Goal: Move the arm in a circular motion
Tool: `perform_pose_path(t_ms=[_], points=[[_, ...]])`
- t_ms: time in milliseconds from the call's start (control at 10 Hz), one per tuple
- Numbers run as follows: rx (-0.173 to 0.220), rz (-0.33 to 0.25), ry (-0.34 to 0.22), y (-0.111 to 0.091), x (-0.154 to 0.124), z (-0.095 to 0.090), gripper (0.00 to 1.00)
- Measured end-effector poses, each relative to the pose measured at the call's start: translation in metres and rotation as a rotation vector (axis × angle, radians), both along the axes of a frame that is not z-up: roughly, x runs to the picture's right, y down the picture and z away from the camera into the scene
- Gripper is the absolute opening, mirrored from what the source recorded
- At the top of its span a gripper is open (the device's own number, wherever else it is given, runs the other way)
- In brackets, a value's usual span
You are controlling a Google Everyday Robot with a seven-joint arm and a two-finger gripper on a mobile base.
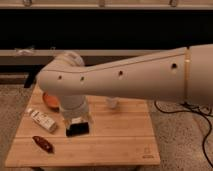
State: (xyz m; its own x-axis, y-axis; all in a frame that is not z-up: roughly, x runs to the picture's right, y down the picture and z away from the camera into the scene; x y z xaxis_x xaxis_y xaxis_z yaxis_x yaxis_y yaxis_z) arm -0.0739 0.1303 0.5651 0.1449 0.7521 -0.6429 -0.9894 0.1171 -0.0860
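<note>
The arm (135,75) is a thick off-white limb dotted with small dark holes. It reaches from the right edge across to the left, bends at an elbow (57,82), and drops toward the wooden table (115,140). The gripper (76,119) at its lower end hangs well above the table, near a black rectangular object (78,130) in the picture. The arm's own bulk hides much of the gripper.
On the table lie an orange bowl (50,100) partly behind the arm, a white box (42,120), a dark red packet (43,144) and a pale cup (112,103) under the arm. Cables (195,112) run on the floor at the right. A dark wall and shelf stand behind.
</note>
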Motion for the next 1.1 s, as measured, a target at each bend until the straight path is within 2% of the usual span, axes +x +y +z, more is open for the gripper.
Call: perform_pose_path(t_ms=[200, 300, 500, 700, 900, 1100], points=[[0.003, 0.080, 0.070, -0.008, 0.054, 0.015, 0.65], [0.008, 0.123, 0.100, -0.018, 0.086, 0.032, 0.65], [0.011, 0.187, 0.120, -0.038, 0.123, 0.064, 0.65], [0.017, 0.226, 0.111, -0.063, 0.140, 0.099, 0.65], [0.020, 0.249, 0.087, -0.081, 0.143, 0.127, 0.65], [0.021, 0.255, 0.083, -0.085, 0.144, 0.133, 0.65]])
